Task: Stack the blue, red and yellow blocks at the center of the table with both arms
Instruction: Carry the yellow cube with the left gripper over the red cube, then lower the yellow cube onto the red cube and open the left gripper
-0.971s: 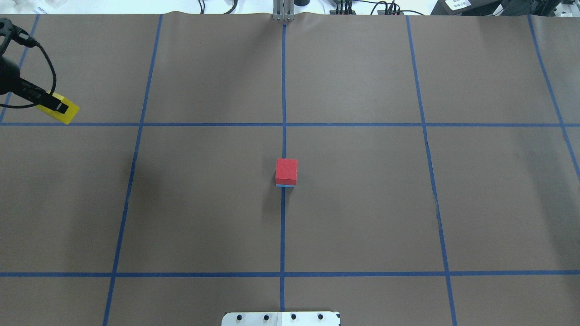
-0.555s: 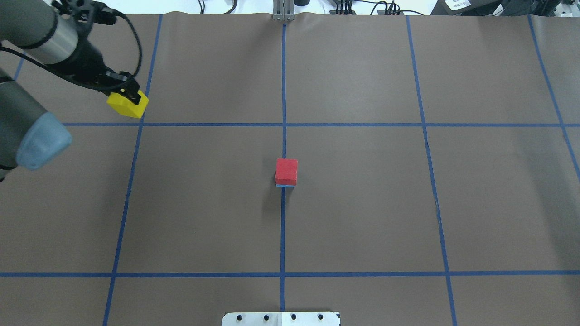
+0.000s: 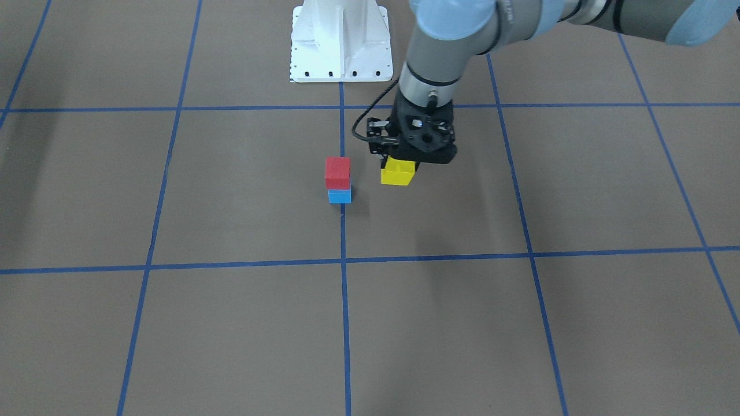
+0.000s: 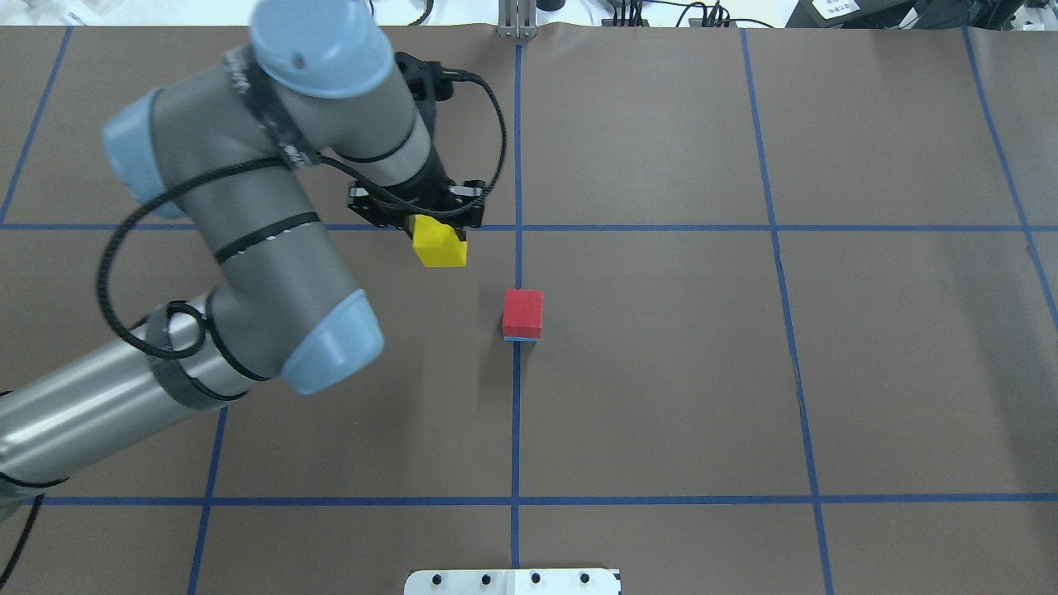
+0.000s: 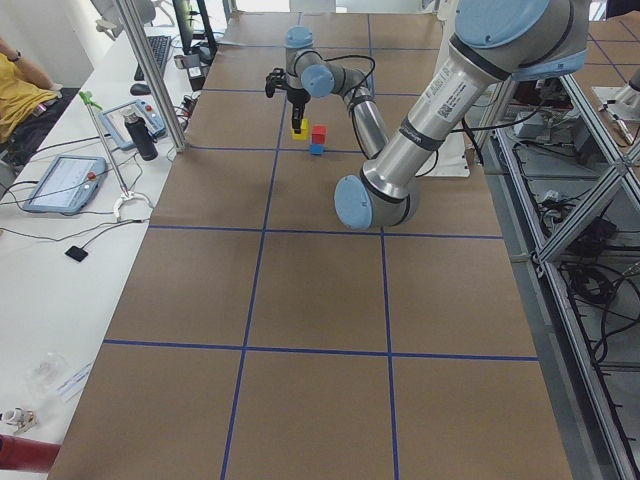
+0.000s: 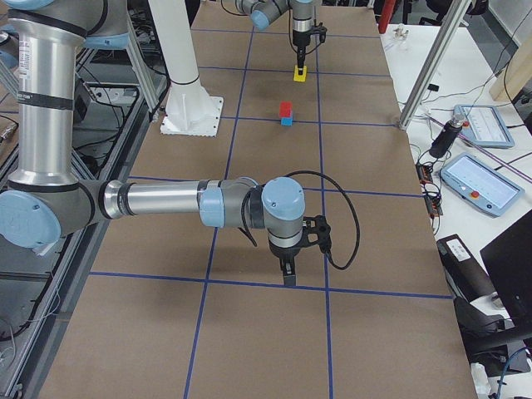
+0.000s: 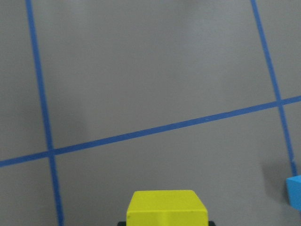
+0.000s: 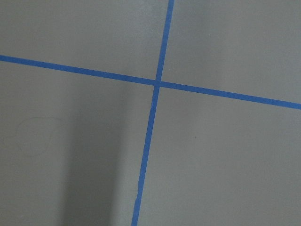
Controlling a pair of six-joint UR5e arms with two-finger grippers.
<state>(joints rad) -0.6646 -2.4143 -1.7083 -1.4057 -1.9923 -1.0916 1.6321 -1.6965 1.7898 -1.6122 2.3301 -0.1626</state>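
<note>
A red block sits on a blue block at the table's center, on a blue tape line. My left gripper is shut on a yellow block and holds it above the table, a little left of and beyond the stack. In the front-facing view the yellow block hangs just right of the red block. The left wrist view shows the yellow block and a corner of the blue block. My right gripper shows only in the exterior right view, pointing down; I cannot tell its state.
The white robot base stands at the robot's edge of the table. Blue tape lines divide the brown table cover. A metal post stands at the far edge. Tablets lie on a side bench.
My left arm has swung from the far left edge toward the center, carrying the yellow block to a spot near the stack. The stack has not moved.
</note>
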